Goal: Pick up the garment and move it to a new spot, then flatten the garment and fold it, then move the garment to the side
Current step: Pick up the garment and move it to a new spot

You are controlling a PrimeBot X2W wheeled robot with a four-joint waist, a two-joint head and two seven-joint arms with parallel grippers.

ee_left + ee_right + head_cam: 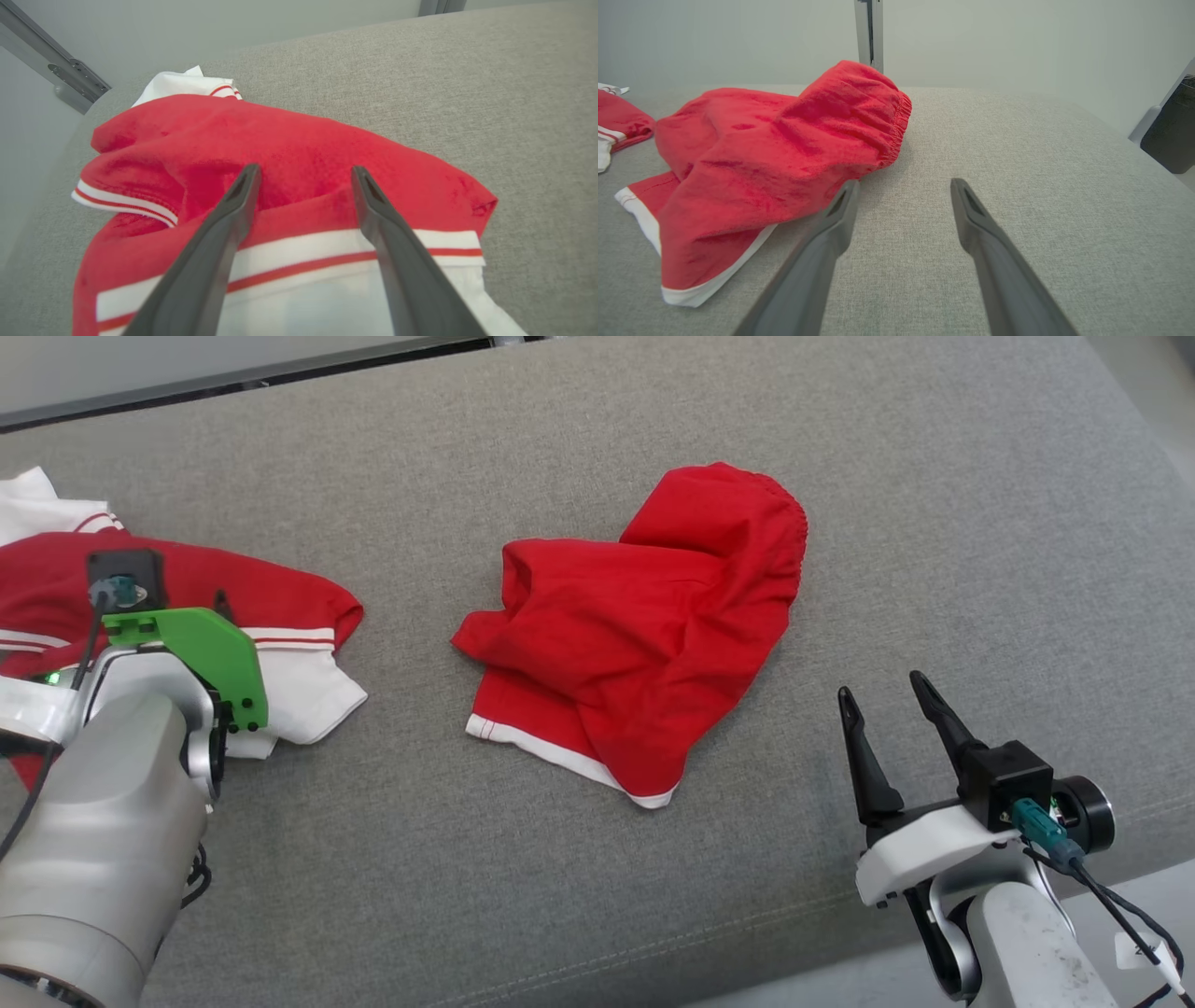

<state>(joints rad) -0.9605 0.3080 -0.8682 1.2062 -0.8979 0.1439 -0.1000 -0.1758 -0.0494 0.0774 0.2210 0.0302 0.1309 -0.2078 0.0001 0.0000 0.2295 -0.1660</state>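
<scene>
Grey woven upholstery (597, 429) covers the whole work surface, with a pale wall behind it. Farthest left, the left gripper (306, 175) points its two long dark fingers, spread well apart and holding nothing, over a red knit shirt with white, red-striped bands (303, 140). In the left wrist view both fingertips lie over the red cloth just past the white band. That view does not settle whether they touch it. The shirt lies in a loose heap, its white part under the fingers' bases and its red part beyond their tips.

Right of that shirt and apart from it, the crumpled red cotton shorts with a white hem and gathered waistband (635, 644) lie on the upholstery. Their hem is towards the robot and their waistband away from it. The shorts sit just left of the right gripper's (882, 688) left fingertip. That gripper's fingers also stand wide apart and empty, with bare upholstery between and beyond them.
</scene>
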